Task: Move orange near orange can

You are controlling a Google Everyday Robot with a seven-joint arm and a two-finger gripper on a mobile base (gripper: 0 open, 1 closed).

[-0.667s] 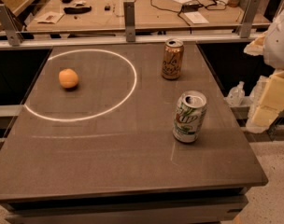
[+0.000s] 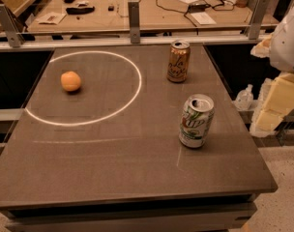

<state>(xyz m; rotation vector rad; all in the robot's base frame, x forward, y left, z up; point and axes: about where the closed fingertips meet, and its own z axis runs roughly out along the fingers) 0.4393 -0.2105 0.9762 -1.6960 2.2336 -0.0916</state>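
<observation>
The cream, blocky gripper (image 2: pixel 278 104) is seen beyond the right edge of the matte table (image 2: pixel 113 168), touching nothing; its opening cannot be told. The smooth round orange (image 2: pixel 70 80) is set inside a white ring (image 2: pixel 138 88), well apart from the metallic orange can (image 2: pixel 178 61).

High view over table (image 2: pixel 137 178), claw (image 2: pixel 275 108) right
</observation>
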